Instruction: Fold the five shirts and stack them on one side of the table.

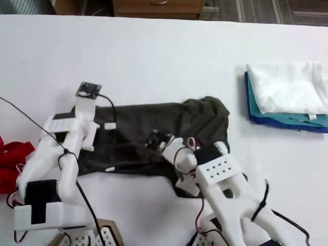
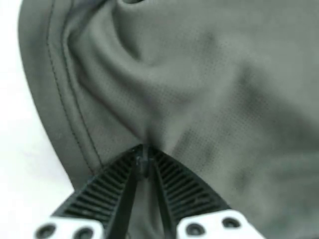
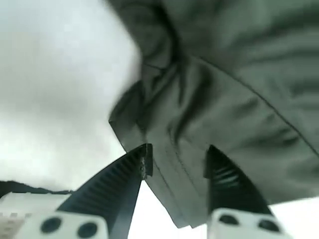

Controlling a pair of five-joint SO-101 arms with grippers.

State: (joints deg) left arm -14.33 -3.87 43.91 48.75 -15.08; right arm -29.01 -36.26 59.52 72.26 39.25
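We are looking down on a white table (image 1: 154,51) where a dark grey shirt (image 1: 169,125) is lying crumpled across the middle, running from about 9 o'clock of the table's centre toward 2 o'clock. The left pincer (image 2: 144,154) is sitting at the shirt's 9 o'clock end. Its jaws are pressing together on a pinch of the cloth, and the fabric is bunching into folds just ahead of the tips, near a stitched hem. The right pincer (image 3: 178,152) is hanging over the shirt's 5 o'clock edge. Its jaws are standing apart, and a hemmed corner of the same shirt is lying in the gap between them. We cannot tell whether the cloth is touching either finger. Well apart from the dark grey shirt, between 2 and 3 o'clock on the table, a stack is resting. A folded white shirt (image 1: 287,87) is lying on top, a teal shirt (image 1: 292,119) is peeking out beneath it, and a blue shirt (image 1: 251,105) is showing at the bottom. At 8 o'clock, by the table's edge, a red shirt (image 1: 11,161) is lying bunched, partly behind the left arm.
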